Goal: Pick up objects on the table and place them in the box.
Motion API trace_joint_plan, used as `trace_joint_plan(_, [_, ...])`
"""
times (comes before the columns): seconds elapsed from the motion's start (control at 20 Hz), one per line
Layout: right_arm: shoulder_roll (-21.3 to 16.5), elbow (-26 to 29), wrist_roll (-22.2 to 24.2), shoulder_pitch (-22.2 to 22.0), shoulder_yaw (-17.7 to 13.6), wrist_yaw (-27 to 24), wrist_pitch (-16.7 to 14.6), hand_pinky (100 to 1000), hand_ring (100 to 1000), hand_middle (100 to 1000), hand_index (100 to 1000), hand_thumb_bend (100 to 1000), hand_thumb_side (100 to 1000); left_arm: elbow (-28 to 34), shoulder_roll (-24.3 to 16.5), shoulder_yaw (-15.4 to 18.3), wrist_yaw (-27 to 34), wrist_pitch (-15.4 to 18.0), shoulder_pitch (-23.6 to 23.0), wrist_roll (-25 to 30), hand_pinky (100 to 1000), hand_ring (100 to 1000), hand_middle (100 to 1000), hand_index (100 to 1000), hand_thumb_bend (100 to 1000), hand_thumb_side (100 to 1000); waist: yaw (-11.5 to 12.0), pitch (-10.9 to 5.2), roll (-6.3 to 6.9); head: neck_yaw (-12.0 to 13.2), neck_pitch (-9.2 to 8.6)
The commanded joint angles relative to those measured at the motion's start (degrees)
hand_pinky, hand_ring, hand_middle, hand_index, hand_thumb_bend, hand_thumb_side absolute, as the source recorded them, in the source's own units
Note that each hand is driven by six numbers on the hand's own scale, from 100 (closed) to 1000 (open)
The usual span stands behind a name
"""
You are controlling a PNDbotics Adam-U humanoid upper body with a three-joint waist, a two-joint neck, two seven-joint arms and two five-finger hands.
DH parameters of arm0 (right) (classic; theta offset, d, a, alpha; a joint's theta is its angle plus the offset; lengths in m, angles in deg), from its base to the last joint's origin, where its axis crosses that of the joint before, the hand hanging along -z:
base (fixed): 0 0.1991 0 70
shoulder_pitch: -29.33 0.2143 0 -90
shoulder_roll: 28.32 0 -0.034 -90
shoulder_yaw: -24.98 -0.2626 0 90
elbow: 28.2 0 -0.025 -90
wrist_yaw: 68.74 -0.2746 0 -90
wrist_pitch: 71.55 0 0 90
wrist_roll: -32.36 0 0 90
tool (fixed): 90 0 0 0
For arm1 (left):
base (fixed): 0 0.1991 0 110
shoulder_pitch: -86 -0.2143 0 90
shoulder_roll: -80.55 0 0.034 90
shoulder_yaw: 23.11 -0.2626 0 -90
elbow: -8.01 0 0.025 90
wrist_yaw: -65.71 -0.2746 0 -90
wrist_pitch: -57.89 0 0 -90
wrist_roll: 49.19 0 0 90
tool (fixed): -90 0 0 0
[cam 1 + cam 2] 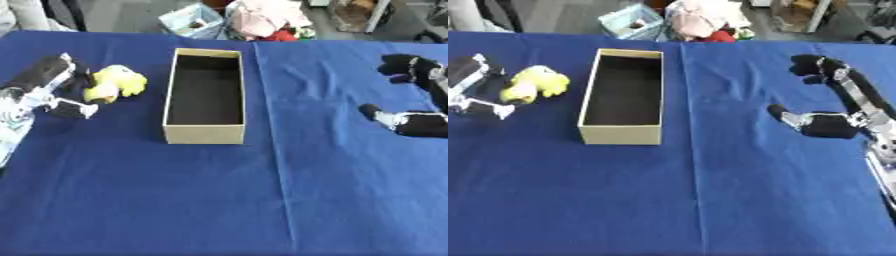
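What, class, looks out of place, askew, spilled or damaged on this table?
Nothing stands out. The cardboard box stands upright and empty on the blue tablecloth. The yellow plush toy lies intact to its left, beside the left hand. The right hand hangs open over bare cloth.

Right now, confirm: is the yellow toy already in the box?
No, the yellow toy lies on the cloth left of the box.

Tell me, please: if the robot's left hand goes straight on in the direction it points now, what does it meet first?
Most likely the yellow soft toy. The left hand sits right beside it, fingers reaching toward it, apparently touching or nearly so. Beyond the toy stands the open box. Height above the cloth is hard to judge.
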Motion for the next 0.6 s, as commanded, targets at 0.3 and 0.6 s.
trace_joint_plan(0.3, [-0.9, 0.4, 0.3, 0.9, 0.0, -0.6, -0.3, 801, 826, 742, 887, 491, 255, 0.3, 0.8, -1.2, -1.6, 0.7, 8.6, -0.1, 459, 242, 232, 386, 265, 100, -0.7, -1.15, 0.21, 0.5, -0.26])
trace_joint_plan(0.6, [-0.6, 0.5, 0.8, 1.7, 0.5, -0.6, -0.4, 803, 827, 742, 887, 490, 255, -4.2, 6.4, -3.6, -5.1, 3.4, 13.4, 0.7, 462, 251, 242, 396, 256, 100, -2.0, -0.95, 0.06, 1.1, -0.64])
